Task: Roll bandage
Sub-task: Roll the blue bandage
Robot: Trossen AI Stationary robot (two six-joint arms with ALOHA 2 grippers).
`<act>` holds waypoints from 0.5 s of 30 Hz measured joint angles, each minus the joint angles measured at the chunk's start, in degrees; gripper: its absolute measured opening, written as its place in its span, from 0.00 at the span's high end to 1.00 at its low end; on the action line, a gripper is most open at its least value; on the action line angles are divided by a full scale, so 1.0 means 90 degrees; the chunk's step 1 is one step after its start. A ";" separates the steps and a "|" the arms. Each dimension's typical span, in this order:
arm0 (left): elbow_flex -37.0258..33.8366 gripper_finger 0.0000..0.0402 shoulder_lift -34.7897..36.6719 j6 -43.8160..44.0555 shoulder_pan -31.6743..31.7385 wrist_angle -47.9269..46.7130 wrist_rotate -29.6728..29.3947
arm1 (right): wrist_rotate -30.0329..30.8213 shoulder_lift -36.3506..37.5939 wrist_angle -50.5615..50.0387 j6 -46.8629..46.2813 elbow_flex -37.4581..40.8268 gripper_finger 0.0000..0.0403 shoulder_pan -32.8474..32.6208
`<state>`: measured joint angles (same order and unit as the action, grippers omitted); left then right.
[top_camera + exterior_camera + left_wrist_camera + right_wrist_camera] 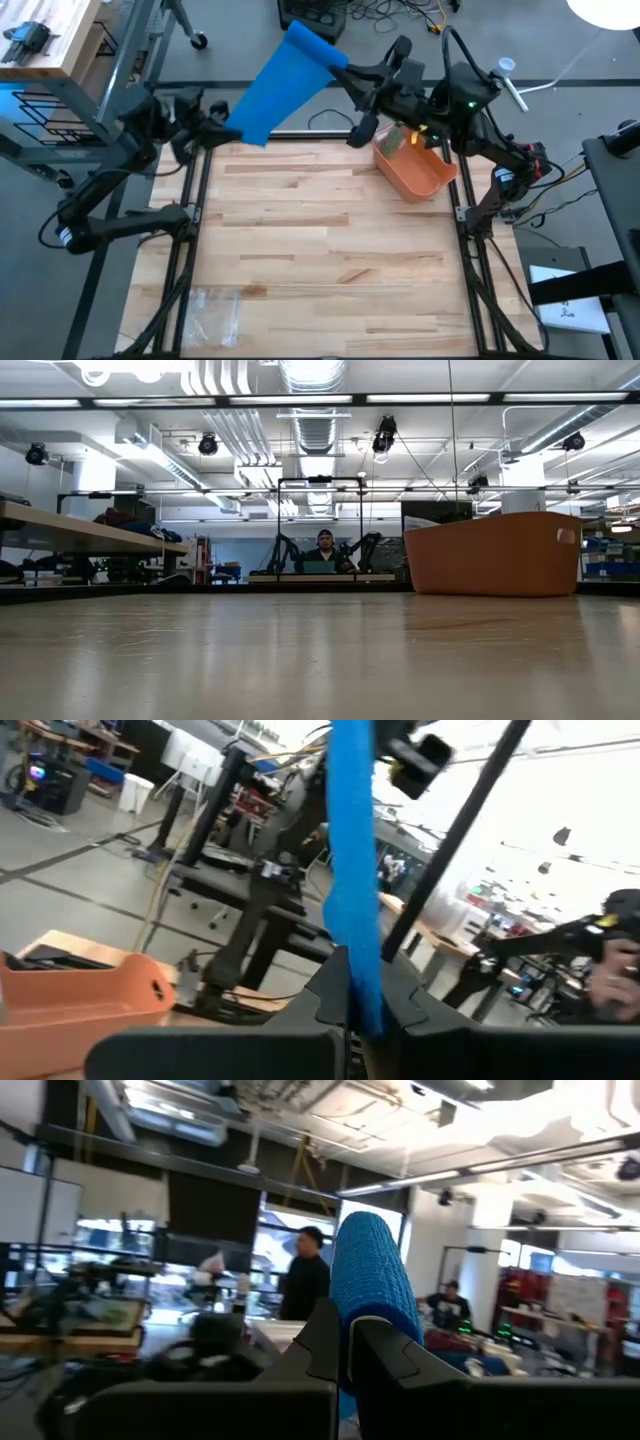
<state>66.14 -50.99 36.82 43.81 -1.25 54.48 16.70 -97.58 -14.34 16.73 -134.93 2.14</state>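
A wooden table (320,250) carries an orange bin (415,170) near its far right corner. Above the far edge a blue bandage (280,85) stretches through the air between the arms. The left gripper (228,133) is clamped shut on its lower end, the right gripper (340,62) on its upper end.

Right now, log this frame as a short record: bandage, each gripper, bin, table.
bandage: blue bandage, stretched in the air between both grippers, above the table's far edge
left gripper: shut on one end of the bandage
right gripper: shut on the other end
bin: orange bin, far right of table
table: wooden table, clear plastic wrapper near left corner
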 joint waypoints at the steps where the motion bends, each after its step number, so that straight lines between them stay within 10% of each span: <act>1: -0.0065 1.00 0.0137 0.0083 -0.0032 -0.0008 -0.0002 | 0.0027 -0.0001 0.0000 -0.0001 0.0000 0.99 0.0059; 15: 0.0084 1.00 0.0730 0.1856 -0.0686 0.1116 -0.0476 | 0.0373 -0.0562 -0.0059 -0.0359 0.0050 0.99 0.0557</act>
<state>66.90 -44.42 53.53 37.64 8.79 50.19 20.05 -102.64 -14.87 13.50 -134.49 7.16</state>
